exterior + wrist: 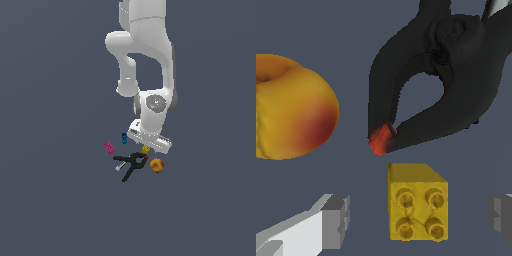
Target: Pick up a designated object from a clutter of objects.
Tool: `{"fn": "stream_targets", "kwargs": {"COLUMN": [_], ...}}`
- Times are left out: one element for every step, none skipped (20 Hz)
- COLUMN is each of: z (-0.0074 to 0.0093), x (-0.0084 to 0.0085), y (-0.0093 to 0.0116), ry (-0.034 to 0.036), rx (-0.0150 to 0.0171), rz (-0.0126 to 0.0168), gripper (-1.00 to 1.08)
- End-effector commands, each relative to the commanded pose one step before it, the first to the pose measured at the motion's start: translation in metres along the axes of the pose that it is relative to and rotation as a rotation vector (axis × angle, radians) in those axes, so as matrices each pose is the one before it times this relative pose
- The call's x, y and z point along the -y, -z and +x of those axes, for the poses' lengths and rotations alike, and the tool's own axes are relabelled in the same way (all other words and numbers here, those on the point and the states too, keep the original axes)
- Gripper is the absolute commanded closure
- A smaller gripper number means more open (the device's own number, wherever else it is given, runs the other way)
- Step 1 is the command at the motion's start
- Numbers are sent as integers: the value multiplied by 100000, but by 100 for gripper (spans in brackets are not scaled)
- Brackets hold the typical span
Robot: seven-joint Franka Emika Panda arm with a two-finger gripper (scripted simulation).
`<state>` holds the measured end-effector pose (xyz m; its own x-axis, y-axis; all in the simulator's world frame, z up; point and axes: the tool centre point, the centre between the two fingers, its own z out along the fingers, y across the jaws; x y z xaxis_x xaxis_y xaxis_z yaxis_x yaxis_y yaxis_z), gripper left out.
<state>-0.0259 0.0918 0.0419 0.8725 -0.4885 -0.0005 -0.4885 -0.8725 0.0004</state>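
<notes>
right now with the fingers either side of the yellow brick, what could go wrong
1. The black spring clamp's orange tip lies close beside the yellow brick; a descending gripper could nudge it and shove the brick.
2. In the wrist view the brick sits roughly midway between the fingers, but uneven closing may push it sideways or twist it before both pads meet.
3. The orange round fruit sits nearby and could roll if bumped.

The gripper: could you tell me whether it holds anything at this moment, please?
Nothing: the gripper is open, its fingers standing apart on either side of the yellow brick.
</notes>
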Motion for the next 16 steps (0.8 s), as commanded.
{"fn": "stream_targets", "kwargs": {"z": [-12,0,19,6,6,4,2,0,0,0,0,0,0,0,0,0], "x": [-7,16,-3,15,12,8,3,0,0,0,0,0,0,0,0,0], "y": [-1047,-298,-232,-184,-130,-77,-25,0,0,0,0,0,0,0,0,0], "ry": [-80,0,-46,0,0,0,0,0,0,0,0,0,0,0,0,0], "rx": [-34,0,-14,0,0,0,0,0,0,0,0,0,0,0,0,0], "rz": [23,0,9,0,0,0,0,0,0,0,0,0,0,0,0,0], "gripper": [-92,-92,-92,-92,-92,-92,-92,108,108,108,108,108,108,108,108,108]}}
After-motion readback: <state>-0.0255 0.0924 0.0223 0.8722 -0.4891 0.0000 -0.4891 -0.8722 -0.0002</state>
